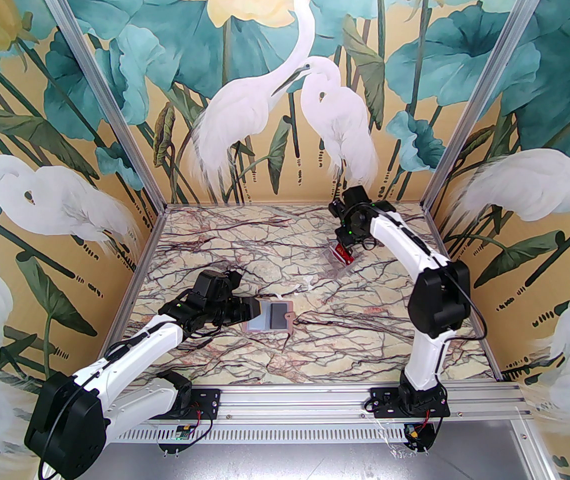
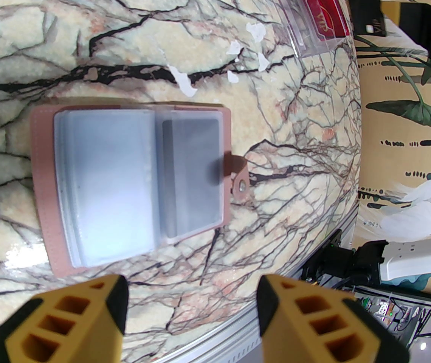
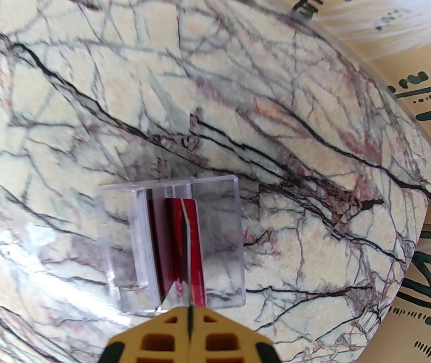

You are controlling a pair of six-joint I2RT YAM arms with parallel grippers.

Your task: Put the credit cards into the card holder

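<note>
The card holder (image 2: pixel 45 187) lies open on the marble table, pink-brown with pale clear sleeves and its snap tab to the right. A dark card (image 2: pixel 194 172) sits in its right sleeve. My left gripper (image 2: pixel 193 297) hovers open just short of the holder's near edge, nothing between its fingers; in the top view it (image 1: pixel 255 312) sits at the holder's (image 1: pixel 290 324) left side. My right gripper (image 3: pixel 189 312) is shut on a black card (image 2: pixel 367 8), seen edge-on (image 3: pixel 186 240), above a small clear box (image 3: pixel 219 240). A red card (image 3: pixel 170 248) lies in that box.
The clear box (image 1: pixel 341 263) stands at the back right of the table, well apart from the holder. Small white flecks (image 2: pixel 257 32) dot the marble between them. Patterned walls close in the table on three sides.
</note>
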